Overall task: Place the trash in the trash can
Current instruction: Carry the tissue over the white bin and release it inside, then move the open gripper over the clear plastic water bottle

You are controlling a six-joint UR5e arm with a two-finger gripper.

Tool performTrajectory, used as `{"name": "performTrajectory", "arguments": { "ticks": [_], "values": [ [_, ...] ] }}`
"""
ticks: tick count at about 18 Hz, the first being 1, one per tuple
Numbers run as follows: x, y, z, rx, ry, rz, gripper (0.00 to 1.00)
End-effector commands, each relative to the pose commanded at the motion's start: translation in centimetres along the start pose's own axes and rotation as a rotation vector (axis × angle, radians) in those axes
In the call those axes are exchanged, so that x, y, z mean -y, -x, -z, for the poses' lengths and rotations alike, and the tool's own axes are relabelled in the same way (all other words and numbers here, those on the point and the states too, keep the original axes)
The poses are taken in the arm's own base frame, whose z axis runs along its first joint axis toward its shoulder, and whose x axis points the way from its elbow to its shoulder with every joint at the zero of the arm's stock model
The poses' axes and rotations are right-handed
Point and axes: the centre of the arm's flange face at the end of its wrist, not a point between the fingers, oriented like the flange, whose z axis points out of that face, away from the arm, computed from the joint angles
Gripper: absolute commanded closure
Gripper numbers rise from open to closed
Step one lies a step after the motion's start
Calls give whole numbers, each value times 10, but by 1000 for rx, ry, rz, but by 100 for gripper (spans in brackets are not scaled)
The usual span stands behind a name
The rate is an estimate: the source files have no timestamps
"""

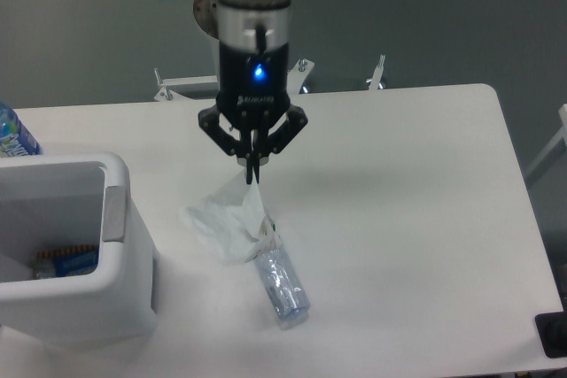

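My gripper [253,174] points down at a slant over the table, shut on the top corner of the crumpled white wad of trash [229,221], which hangs below it. The wad dangles in front of the upper end of the crushed clear bottle [283,287], which lies on the table and shows only its lower half. The trash can [115,210] is the white boxy bin at the left edge, its opening facing up, well left of the gripper.
Inside the trash can lies a blue-and-brown packet [67,261]. A blue-labelled water bottle [12,135] stands at the far left behind the bin. The white table [407,219] stretches to the right, with its rounded far corner at upper right.
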Motion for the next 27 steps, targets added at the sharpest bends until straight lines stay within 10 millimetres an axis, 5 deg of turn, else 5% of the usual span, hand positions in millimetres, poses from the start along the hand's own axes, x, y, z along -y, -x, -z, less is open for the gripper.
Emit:
{"name": "performTrajectory", "arguments": {
  "ticks": [3,14,18,19,22,27],
  "values": [
    [-4,-15,1,-58,-2,-10,100],
    [-44,-114,-48,-210,110,-136,100],
    [-57,-128,-59,-230,139,-154,100],
    [-59,-132,-62,-235,147,-159,95],
    [-57,-135,-64,-238,126,-221,5],
    [-52,-137,-57,-237,100,-232,0]
  ]
}}
